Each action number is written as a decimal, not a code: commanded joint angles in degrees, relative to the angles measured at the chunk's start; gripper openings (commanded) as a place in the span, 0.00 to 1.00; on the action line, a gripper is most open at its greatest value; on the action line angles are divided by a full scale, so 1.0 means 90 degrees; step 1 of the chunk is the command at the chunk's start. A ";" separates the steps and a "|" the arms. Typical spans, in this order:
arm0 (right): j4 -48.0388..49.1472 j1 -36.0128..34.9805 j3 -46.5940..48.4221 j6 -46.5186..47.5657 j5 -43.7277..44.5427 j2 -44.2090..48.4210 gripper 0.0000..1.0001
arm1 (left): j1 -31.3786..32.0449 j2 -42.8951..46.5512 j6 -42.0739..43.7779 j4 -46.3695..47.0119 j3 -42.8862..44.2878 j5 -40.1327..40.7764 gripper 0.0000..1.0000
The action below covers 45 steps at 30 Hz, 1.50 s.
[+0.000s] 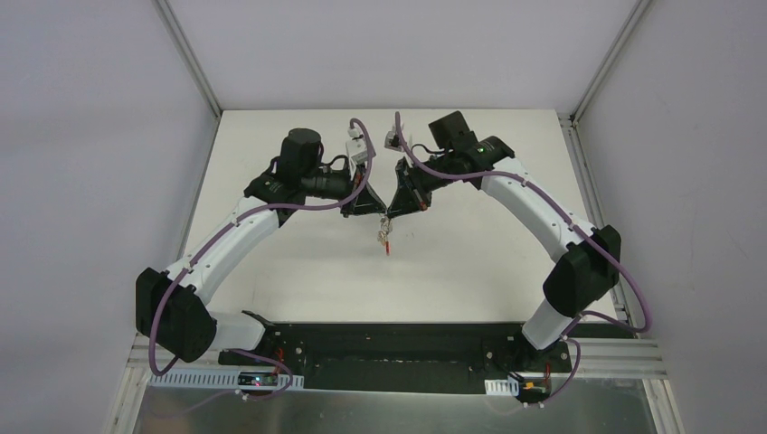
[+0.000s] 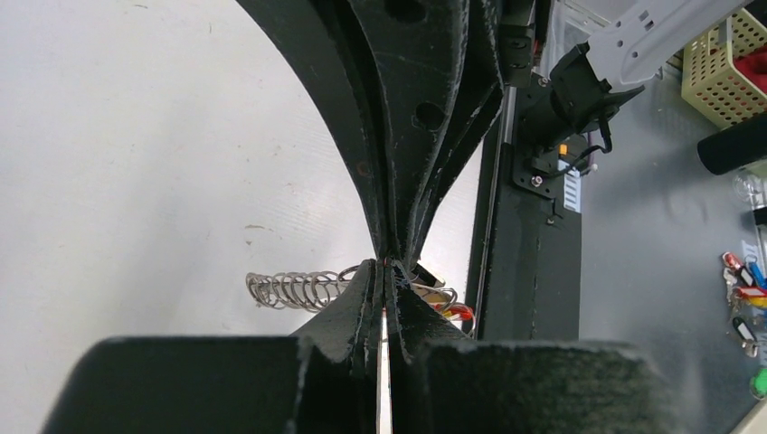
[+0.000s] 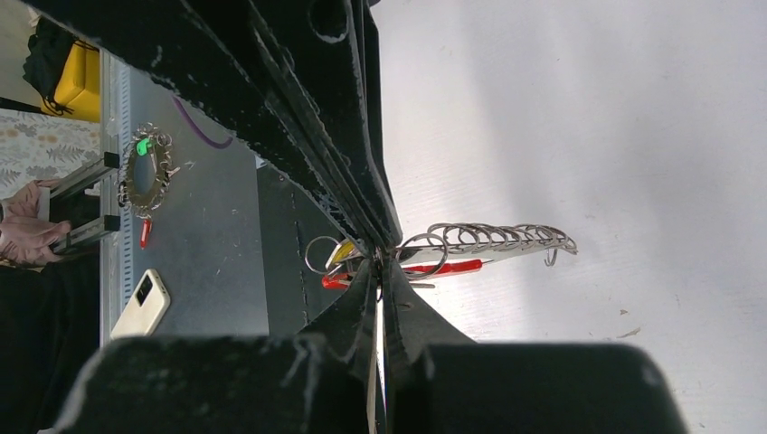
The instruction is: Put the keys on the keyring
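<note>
The left end effector [image 2: 386,282] was pressed together, its tips buried in the middle of the keyring [image 1: 386,237]. What exactly it nipped there could not be told. The right end effector [image 3: 378,267] was pressed together too. It met the left one tip to tip and pinched the keyring at a wire ring beside the orange-tan tag [image 3: 341,254].

The bunch hung from that shared point. The row of silver wire loops [image 3: 497,237] stuck out to one side and the red band [image 3: 448,268] lay just under them. It seemed to hang clear of the desk [image 1: 298,262], above the middle of it, though that was hard to be sure of.

No loose key could be picked out in any view, neither on the desk nor between the tips. So I could not say whether a key had been threaded on. By my reading the work was in the threading step itself, with both tips brought to the ring, and the task was not shown finished.

The left arm [image 1: 235,240] rose from its base at the near edge and arched inward, wrist tilted down toward the centre. The right arm [image 1: 543,208] mirrored it, so the two wrists made a wide V.
</note>
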<state>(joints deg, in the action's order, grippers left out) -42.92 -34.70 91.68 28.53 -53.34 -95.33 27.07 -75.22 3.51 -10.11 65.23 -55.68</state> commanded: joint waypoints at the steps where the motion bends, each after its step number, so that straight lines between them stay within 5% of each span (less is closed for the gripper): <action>1: 0.0239 0.0096 0.0260 -0.0240 -0.0188 0.0106 0.05 | 0.0023 0.0183 -0.0639 0.0378 0.0166 0.0075 0.00; 9: 0.0964 0.0519 -0.0264 -0.0736 -0.0666 0.0436 0.27 | -0.0290 0.0322 -0.3204 0.3121 -0.0576 -0.0218 0.00; 24: 0.1250 0.0721 -0.0421 -0.0879 -0.1252 0.0606 0.27 | -0.0293 0.0170 -0.3879 0.4276 -0.1007 -0.0346 0.00; 30: 0.1381 0.0730 -0.0420 -0.1025 -0.1389 0.0511 0.23 | -0.0293 0.0153 -0.3935 0.4384 -0.1044 -0.0360 0.00; 36: 0.1431 0.0729 -0.0430 -0.1056 -0.1436 0.0488 0.00 | -0.0286 0.0136 -0.3920 0.4424 -0.1116 -0.0375 0.00; 45: 0.1239 0.0710 -0.0489 -0.0773 -0.1041 0.0548 0.00 | -0.0303 0.0111 -0.3595 0.4208 -0.1027 -0.0462 0.00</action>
<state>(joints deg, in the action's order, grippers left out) -32.12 -28.25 87.39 19.20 -64.14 -92.09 24.64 -74.61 -30.65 25.80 55.33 -57.08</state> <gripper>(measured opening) 0.015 0.008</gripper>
